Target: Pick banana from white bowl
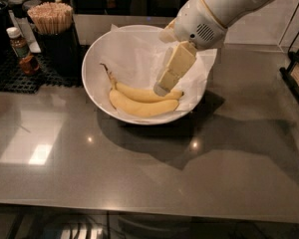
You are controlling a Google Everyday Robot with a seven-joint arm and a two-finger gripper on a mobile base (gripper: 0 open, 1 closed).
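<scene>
You are at the approach stage, and nothing of the pick itself looks done. The banana, the slimmer one with the long stem running up to a dark tip, lies on the paper liner in the lower part of the white bowl, just left of the frame's centre. It lies flat against the plumper banana, which sits in front of it, nearer the bottom of the frame; the two touch along most of their length. The gripper reaches down into the bowl from the upper right of the frame, and its tip is at the right-hand end of the banana, over or against it. You cannot tell from this view whether it is in contact, but the jaws are apart, though they show as one pale slab seen side on. Nothing shows the fruit to be gripped or raised, so I judge that the closing, the lift and the carry clear of the rim all remain. Because the two fruits lie pressed together, you will likely have to take care that the grasp catches only the rear one and does not drag its neighbour or the paper with it. The bowl stands on the grey counter, with a small sauce bottle and a holder of wooden sticks at upper left, well apart from the work.
</scene>
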